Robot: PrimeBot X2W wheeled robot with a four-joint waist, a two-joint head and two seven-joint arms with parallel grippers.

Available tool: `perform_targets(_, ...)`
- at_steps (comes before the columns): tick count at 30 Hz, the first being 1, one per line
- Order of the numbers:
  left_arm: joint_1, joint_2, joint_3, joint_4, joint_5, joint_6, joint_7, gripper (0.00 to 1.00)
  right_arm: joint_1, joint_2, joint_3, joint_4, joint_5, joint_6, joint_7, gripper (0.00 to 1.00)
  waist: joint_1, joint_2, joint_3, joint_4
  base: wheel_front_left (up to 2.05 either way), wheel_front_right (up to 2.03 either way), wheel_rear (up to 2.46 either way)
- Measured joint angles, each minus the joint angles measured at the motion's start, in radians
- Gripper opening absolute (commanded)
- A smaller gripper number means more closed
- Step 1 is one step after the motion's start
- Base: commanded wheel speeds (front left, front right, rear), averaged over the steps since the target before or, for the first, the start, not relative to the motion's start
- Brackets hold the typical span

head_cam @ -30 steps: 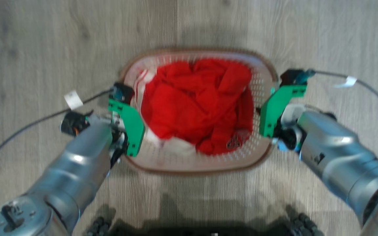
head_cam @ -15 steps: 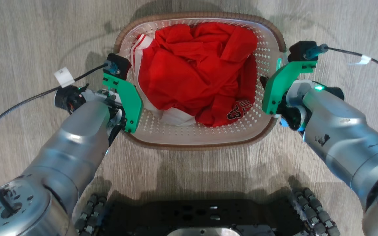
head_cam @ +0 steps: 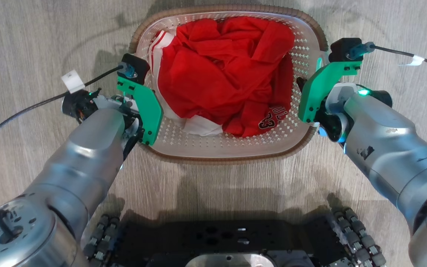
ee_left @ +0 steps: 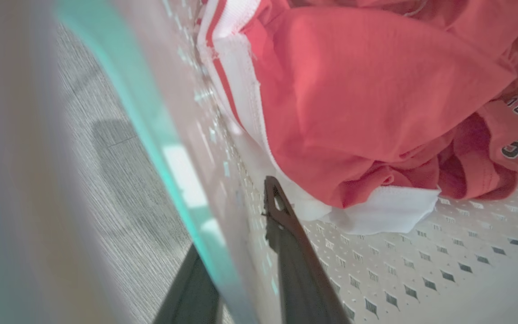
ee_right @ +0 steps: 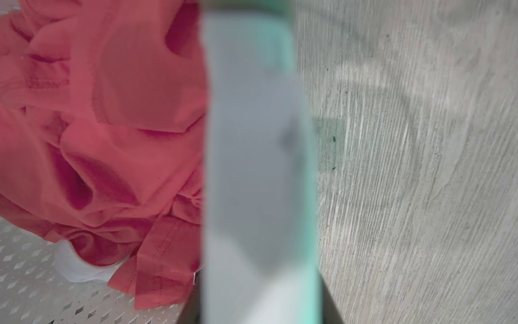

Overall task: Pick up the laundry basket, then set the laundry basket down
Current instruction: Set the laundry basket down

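Dead ahead in head view: laundry basket (head_cam: 235,146) over the wood floor (head_cam: 32,37), red clothes (head_cam: 228,70) heaped inside. L gripper (ee_left: 236,225) clamped on basket's left wall, one finger (ee_left: 295,270) inside, other outside. R gripper (ee_right: 259,310) clamped on right wall, same straddle, fingers mostly hidden by blurred rim. Can't tell if basket's off the floor.
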Motion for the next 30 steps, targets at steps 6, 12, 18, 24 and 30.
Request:
perform_targets(6,-0.004,0.0,0.0,-0.002,0.0,0.0,0.0,0.0,-0.001,0.0,0.003,0.003,-0.008,0.0,-0.002,0.0,0.0,0.0,0.008,0.003,0.0,0.0,0.0)
perform_targets(12,-0.005,0.0,0.0,-0.003,0.0,0.001,0.0,0.0,-0.001,0.0,0.007,0.006,-0.008,0.0,-0.011,0.0,0.0,0.0,0.009,0.007,0.0,0.0,0.0)
perform_targets(18,-0.005,0.0,0.0,-0.005,0.0,0.001,0.0,0.0,-0.001,0.001,0.008,0.011,-0.008,0.0,-0.011,0.0,0.0,0.0,0.008,0.011,0.0,0.0,0.0)
perform_targets(24,-0.005,-0.001,-0.001,-0.011,-0.01,0.01,0.021,0.93,-0.006,0.002,0.016,0.027,-0.011,0.0,-0.021,1.0,0.0,0.0002,0.009,0.015,0.0,0.0,0.0)
perform_targets(30,-0.005,-0.02,-0.006,-0.029,-0.008,0.043,0.015,1.0,-0.035,0.002,0.017,0.039,-0.011,0.0,-0.033,1.0,0.0,0.0002,0.01,0.018,0.0,0.0,0.0)
